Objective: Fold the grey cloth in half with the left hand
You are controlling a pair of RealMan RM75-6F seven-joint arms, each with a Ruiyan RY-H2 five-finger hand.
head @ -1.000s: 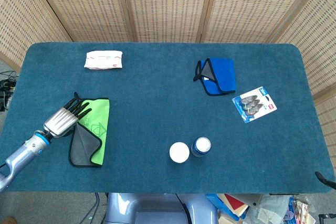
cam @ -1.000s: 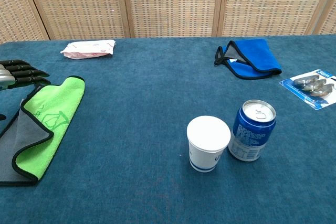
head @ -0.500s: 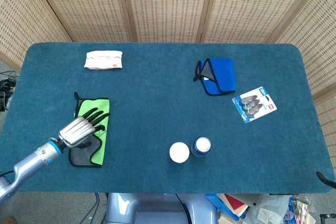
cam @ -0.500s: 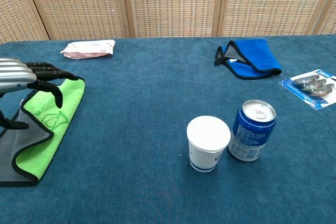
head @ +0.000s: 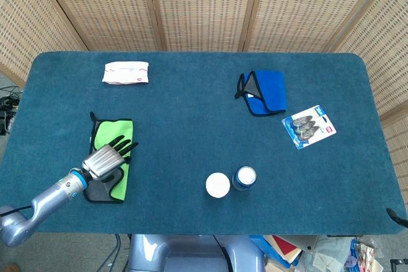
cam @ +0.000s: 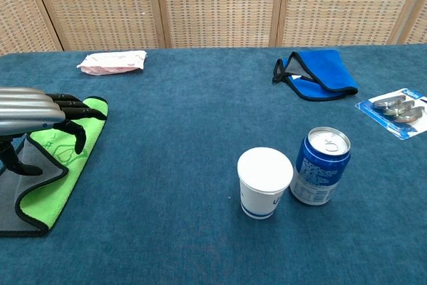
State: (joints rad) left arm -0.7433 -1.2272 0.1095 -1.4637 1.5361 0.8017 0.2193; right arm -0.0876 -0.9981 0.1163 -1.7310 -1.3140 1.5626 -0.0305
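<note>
The soft grey cloth with green reverse side and black hem [head: 111,157] lies near the table's 8 o'clock edge, partly folded. I judge it light, limp and not slippery; the loose hemmed corner is the best place to take. The left hand [head: 107,158] hovers over it with fingers spread, holding nothing. Only the fingertips of the right hand are visible. The blue can [cam: 320,166] shows no readable writing.
</note>
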